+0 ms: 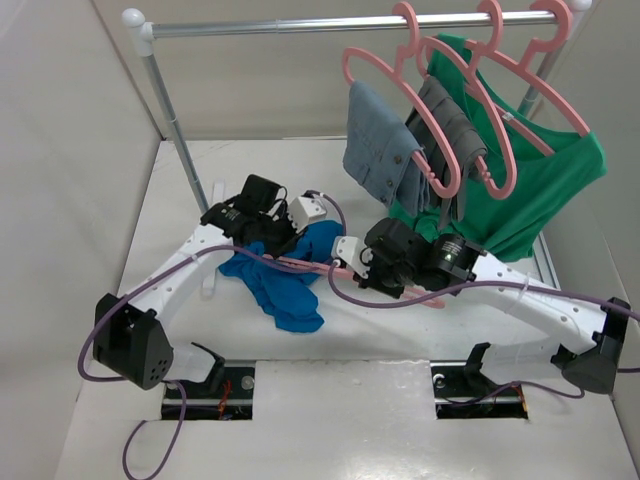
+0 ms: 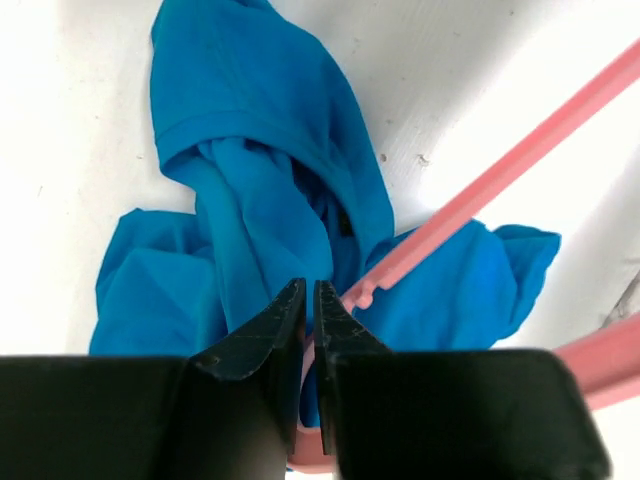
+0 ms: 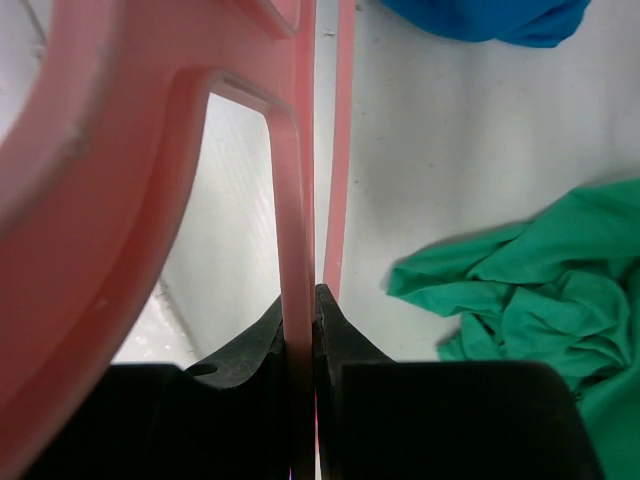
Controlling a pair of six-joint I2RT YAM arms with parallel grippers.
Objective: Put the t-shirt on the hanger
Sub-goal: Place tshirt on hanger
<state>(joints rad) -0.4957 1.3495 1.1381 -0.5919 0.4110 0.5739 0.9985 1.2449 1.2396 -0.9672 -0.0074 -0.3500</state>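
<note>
The hanger [image 2: 500,174] is held above the desk [image 1: 400,400], between the two arms and partly over the blue t-shirt [image 1: 290,290], which sits in a crumpled heap just in front of the left arm. The right fingers [image 3: 255,345] are clenched on one thin pink bar of the hanger, near its thick curved part. That grip looks meant to pin the frame in place while the other arm works the cloth. The left fingers [image 2: 260,330] hang over the bunched middle of the shirt, right beside the hanger's end. They are drawn almost together, with only a slit between the tips. Whether a fold of fabric is caught in that slit cannot be told. One sloping arm of the hanger runs across the cloth, and the shirt looks draped around it but not threaded on, so the dressing step seems barely begun. No box or bin shows. The only thing that carries others is the metal rail [image 1: 300,25] at the back, which bears other pink hangers [image 1: 535,88] loaded with grey garments [image 1: 380,145] and a green shirt [image 1: 540,180], well apart from the work.
</note>
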